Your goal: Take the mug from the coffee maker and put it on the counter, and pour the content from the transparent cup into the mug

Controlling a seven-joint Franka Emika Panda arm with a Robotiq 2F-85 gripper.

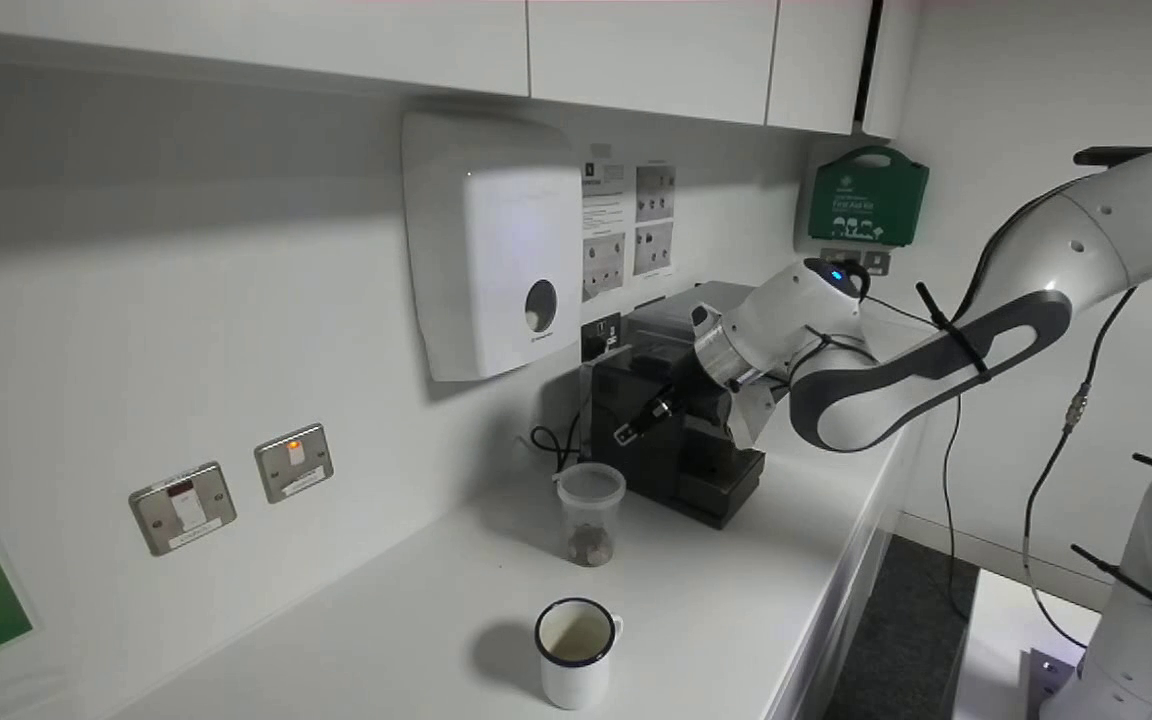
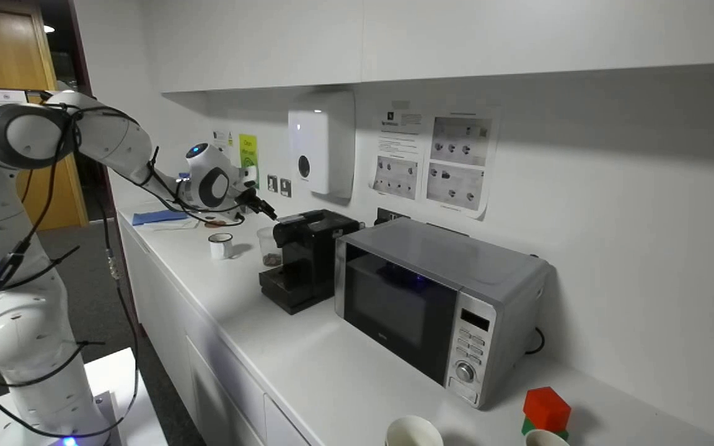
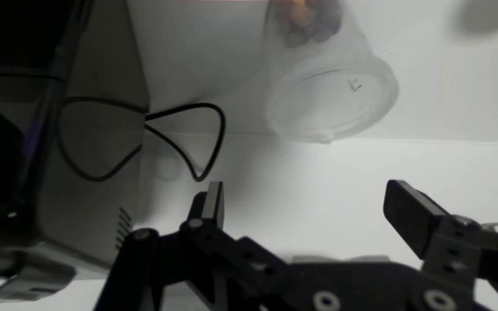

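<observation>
Progress, by my judgement: about half the job is done. Item one, the mug (image 1: pixel 576 655) put out: satisfied. It stands upright on the table (image 1: pixel 716 620), well apart from the coffee maker (image 2: pixel 310 257), lower than the gripper (image 3: pixel 305 196) and farther from it than the clear cup (image 1: pixel 591 512). Item two, the pour: outstanding. The cup stands upright on the table below the gripper, near but not touching it, with brownish lumps (image 1: pixel 591 545) lying in its bottom. I can make out none of these in the mug, though its floor does not show clearly.

The gripper holds nothing; its jaws are spread wide with a bare gap between them. The coffee maker lies close at one side of the gripper; whether the two touch I cannot tell from where I stand. A swing that way could, I judge, end in a knock.

Remaining work, as I read it: bring the gripper down around the cup, close on it, lift, carry it over the mug and tip the lumps in.
</observation>
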